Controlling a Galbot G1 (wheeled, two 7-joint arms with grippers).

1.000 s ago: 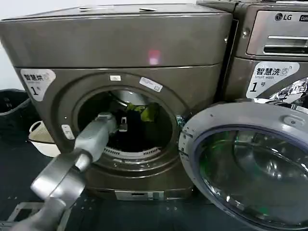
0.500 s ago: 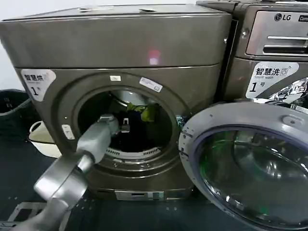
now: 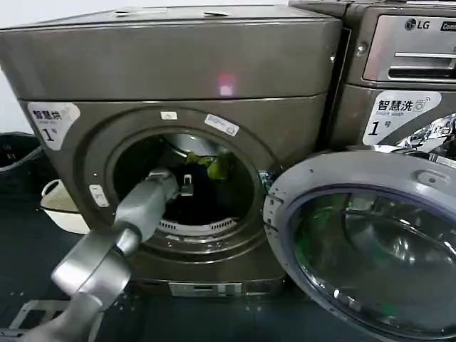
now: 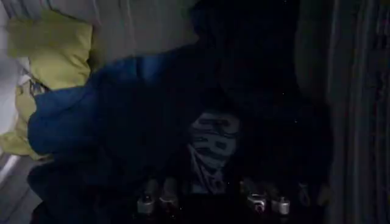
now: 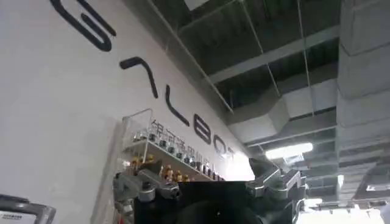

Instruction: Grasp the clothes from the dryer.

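Clothes (image 4: 109,122) lie just beyond left hand (image 4: 210,204).

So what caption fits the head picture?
Left hand reaches into the open dryer toward the clothes.

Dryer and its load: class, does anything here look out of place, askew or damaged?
Nothing stands out. The dryer has its door swung open, the clothes lie heaped in the drum, and the left gripper reaches in through the porthole. No spill or damage shows.
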